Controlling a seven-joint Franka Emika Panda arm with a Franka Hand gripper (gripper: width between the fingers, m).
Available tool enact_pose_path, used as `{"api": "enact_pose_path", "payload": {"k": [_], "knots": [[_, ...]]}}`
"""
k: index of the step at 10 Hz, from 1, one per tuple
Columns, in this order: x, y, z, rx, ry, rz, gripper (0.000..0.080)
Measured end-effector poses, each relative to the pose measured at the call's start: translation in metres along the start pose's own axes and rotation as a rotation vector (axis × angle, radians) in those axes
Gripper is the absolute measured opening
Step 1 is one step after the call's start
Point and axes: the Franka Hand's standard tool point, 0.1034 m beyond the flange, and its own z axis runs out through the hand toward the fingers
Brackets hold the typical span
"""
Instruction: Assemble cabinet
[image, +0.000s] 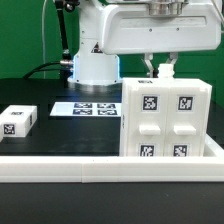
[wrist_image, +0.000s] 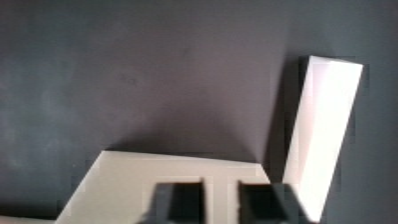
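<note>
The cabinet is a large white box with several black-and-white tags on its front. It stands upright on the dark table at the exterior view's right. My gripper hangs straight down over the cabinet's top, near its left part. In the wrist view my gripper shows two dark fingers with a narrow gap between them. A white face of the cabinet lies under them and shows through the gap. I cannot tell whether the fingertips touch it. A white strip runs beside the fingers.
A small white tagged block lies at the exterior view's left. The marker board lies flat behind it, in front of the robot's base. A white rail runs along the table's front edge.
</note>
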Motion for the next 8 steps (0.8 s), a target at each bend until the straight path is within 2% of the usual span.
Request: {"api": "enact_pose_path", "payload": {"k": [3,4,5,6,7,8], "knots": [[0.000,0.000,0.000,0.000,0.000,0.000,0.0562],[0.000,0.000,0.000,0.000,0.000,0.000,0.0562],[0.000,0.000,0.000,0.000,0.000,0.000,0.0730],[-0.001,0.000,0.001,0.000,-0.001,0.000,0.0778],[-0.007,0.002,0.004,-0.002,0.009,0.018,0.0778],[-0.022,0.009,0.010,-0.007,0.011,0.034,0.0796]]}}
